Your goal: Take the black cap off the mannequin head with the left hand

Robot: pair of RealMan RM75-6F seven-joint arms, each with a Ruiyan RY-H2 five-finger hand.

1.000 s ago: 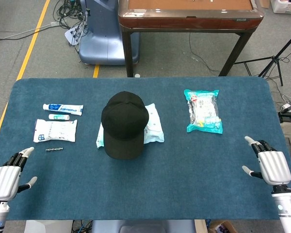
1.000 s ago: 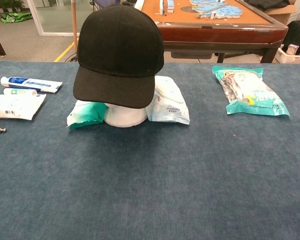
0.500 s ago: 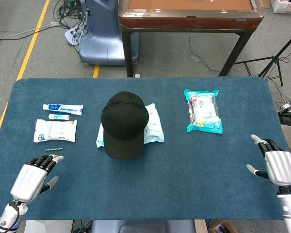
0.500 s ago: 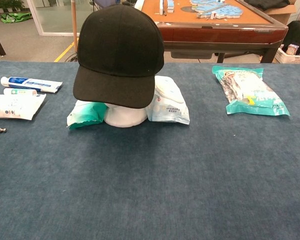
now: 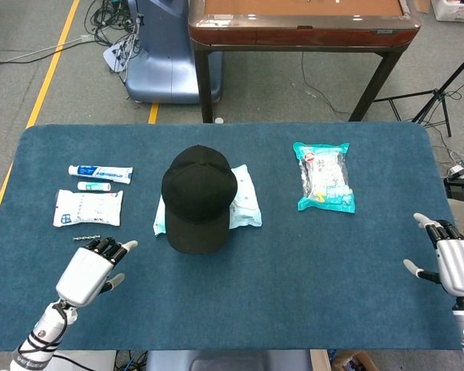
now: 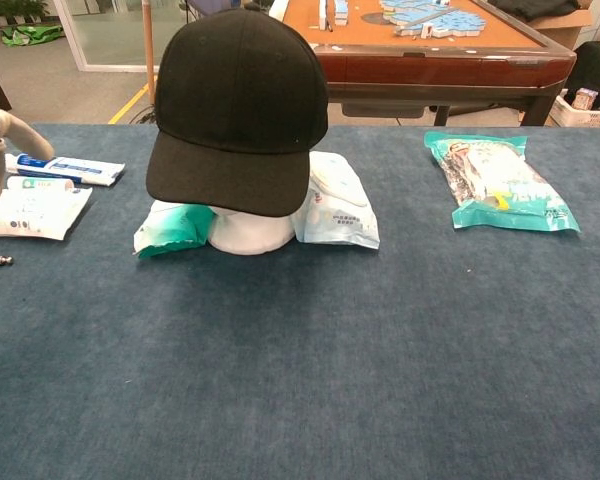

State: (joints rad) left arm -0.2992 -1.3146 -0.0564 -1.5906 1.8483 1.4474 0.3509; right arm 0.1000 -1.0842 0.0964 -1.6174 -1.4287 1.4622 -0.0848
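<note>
The black cap [image 5: 198, 197] [image 6: 240, 105] sits on the white mannequin head [image 6: 248, 230], brim facing me, at the middle of the blue table [image 5: 294, 270]. My left hand [image 5: 90, 268] hovers well above the table to the front left of the cap, fingers apart and holding nothing; the chest view catches only its fingertips [image 6: 0, 135] at the left edge. My right hand [image 5: 455, 261] is at the table's right edge, fingers spread and empty. It does not appear in the chest view.
A white-and-teal packet [image 5: 243, 202] sticks out on both sides of the mannequin head. A toothpaste tube [image 5: 100, 172], a white pouch [image 5: 88, 208] and a small screw [image 5: 85, 238] lie at the left. A teal snack bag [image 5: 323, 176] lies at the right. A wooden table [image 5: 301, 23] stands beyond.
My left hand has moved from the front left corner up and right toward the cap. My right hand has drifted right toward the table's edge. The cap has not moved.
</note>
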